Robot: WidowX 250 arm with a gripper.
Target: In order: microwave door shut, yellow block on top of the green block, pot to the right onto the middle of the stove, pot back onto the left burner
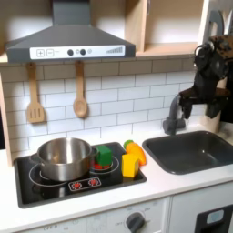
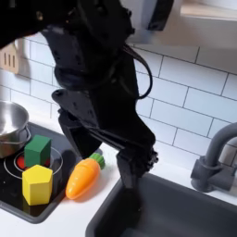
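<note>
The steel pot [image 1: 64, 157] sits on the left burner of the black stove [image 1: 55, 189]; its rim also shows at the second exterior view's left edge [image 2: 7, 125]. The green block [image 1: 105, 154] [image 2: 37, 148] stands right of the pot on the cooktop. In front of it the yellow block [image 1: 130, 167] [image 2: 37, 183] stands at the stove's edge. My gripper [image 2: 128, 172] points down over the sink, well apart from the blocks, and its dark fingers hide its state. A grey curved handle [image 2: 160, 13], apparently the microwave door's, shows behind the arm.
An orange carrot toy [image 2: 83, 178] lies on the counter beside the yellow block. A dark sink [image 1: 193, 151] with a grey faucet [image 1: 173, 114] lies right of the stove. Wooden utensils [image 1: 35, 95] hang on the tiled wall under the range hood [image 1: 68, 41].
</note>
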